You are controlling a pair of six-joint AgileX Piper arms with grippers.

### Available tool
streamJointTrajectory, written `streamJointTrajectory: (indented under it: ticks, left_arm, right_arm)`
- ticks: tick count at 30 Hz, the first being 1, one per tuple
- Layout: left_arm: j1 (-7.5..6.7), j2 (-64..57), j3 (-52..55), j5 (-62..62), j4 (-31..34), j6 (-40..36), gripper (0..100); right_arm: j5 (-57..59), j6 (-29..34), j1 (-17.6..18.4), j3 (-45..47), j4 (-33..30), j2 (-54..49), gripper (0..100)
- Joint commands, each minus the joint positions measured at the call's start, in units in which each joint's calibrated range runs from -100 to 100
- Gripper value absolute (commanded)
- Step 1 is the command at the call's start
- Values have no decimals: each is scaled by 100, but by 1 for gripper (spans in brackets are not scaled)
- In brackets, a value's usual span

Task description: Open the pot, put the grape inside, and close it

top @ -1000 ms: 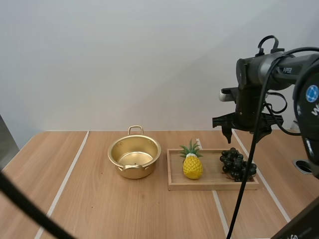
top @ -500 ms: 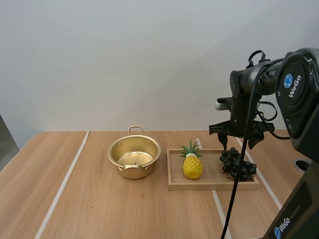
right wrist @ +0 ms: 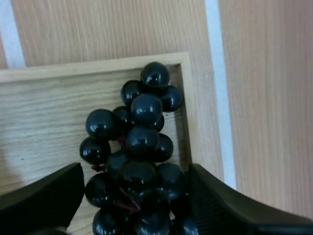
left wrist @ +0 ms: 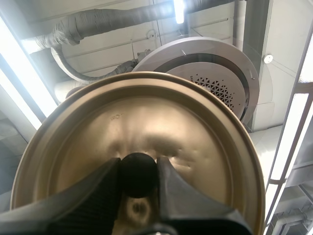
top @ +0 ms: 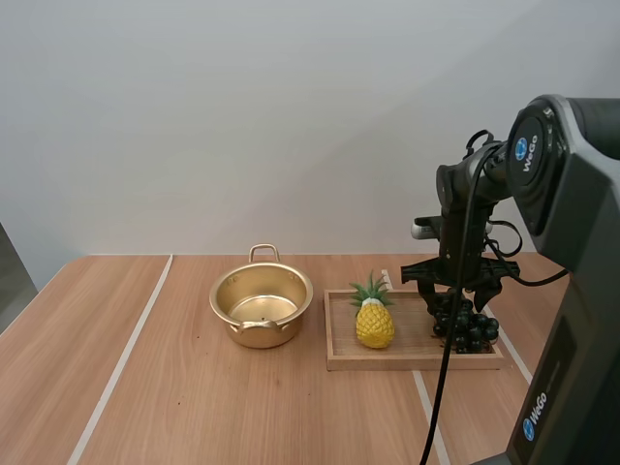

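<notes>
Gold pot (top: 260,332) stands open, nine o'clock of the tray (top: 417,363); left gripper (left wrist: 138,169) pinches the lid (left wrist: 146,117). Right gripper (right wrist: 134,181), wide, straddles the grapes (right wrist: 142,142); loading and closing remain.

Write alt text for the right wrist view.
The open right pincer straddles a bunch of glossy black grapes lying in the corner of a shallow light wooden tray on a wood table with white stripes.
</notes>
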Motion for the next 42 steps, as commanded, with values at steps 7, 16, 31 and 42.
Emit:
streamJointTrajectory:
  ticks: [7, 16, 31, 42]
  left_arm:
    - [-11, 161, -4, 535, 43, -5, 0]
    - [-11, 172, -4, 571, 43, -5, 0]
    - [-11, 172, -4, 753, 43, -5, 0]
    - [-11, 172, -4, 789, 43, -27, 0]
  right_arm:
    - [-51, -42, -31, 27, -301, 482, 100]
    - [-141, -329, -31, 27, -351, 679, 99]
    - [213, 42, -31, 27, -348, -85, 0]
    - [290, 42, -31, 27, -299, -2034, 0]
